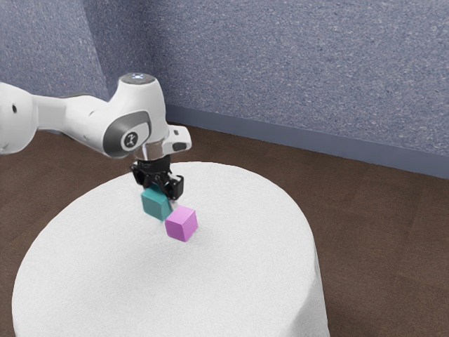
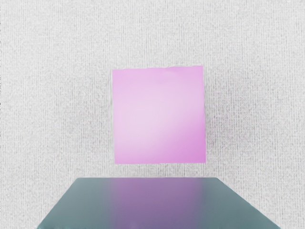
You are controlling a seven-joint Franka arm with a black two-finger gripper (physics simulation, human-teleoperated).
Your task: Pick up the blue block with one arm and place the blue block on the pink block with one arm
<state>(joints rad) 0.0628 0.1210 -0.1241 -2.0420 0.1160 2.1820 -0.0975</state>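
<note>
A teal-blue block hangs just above the white tablecloth, held between the black fingers of my gripper, which is shut on it. The pink block rests on the cloth right beside it, toward the exterior view's right and slightly nearer the front. In the wrist view the blue block is the dark teal slab directly under my hand, and the pink block lies on the cloth a short way beyond it, apart from it.
A round table draped in white cloth carries the pink block near its middle. Brown floor and a blue-grey wall surround it.
</note>
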